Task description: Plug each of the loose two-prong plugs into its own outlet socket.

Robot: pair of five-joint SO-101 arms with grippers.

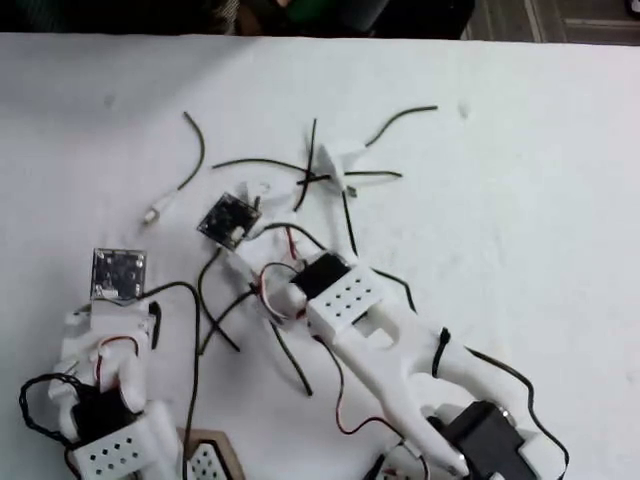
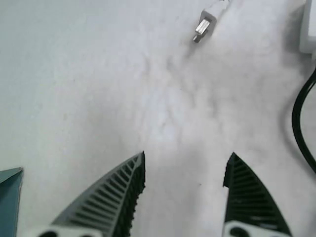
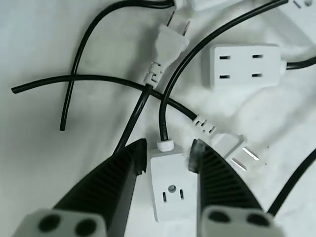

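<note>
Dark ribbed fingers (image 2: 123, 192) of the left gripper (image 2: 186, 158) stand wide apart, released, over bare white table (image 1: 520, 150). This gripper sits at the near left of the table, at the end of the left arm (image 1: 110, 400).

Beyond it and slightly to the right, a loose white plug (image 2: 203, 23) lies flat on the table, well apart from the fingers, with its metal end turned toward the gripper. Its thin dark cord (image 1: 195, 150) curves away toward the far side.

The right arm (image 1: 390, 340) enters from the near right and reaches diagonally toward the table centre. The right gripper (image 3: 168, 148) is clenched on a single socket block (image 3: 170, 192), which is white. One finger bears on each long side and the slotted face points up. A black cord (image 3: 163, 113) leaves the far end of this block through a white collar.

Just outside one finger, a second plug (image 3: 236, 154) lies flat on the table, unplugged, with both flat prongs in sight. Farther out, a two-prong plug (image 3: 169, 43) lies loose, its prongs pointing away from the gripper. Its lead runs back toward the gripper and crosses another black lead (image 3: 74, 79). Near that plug, a white double socket block (image 3: 244, 64) lies face up, showing four open slots.

Past the table centre, several black leads cross at a cluster of white fittings (image 1: 335, 165).
</note>
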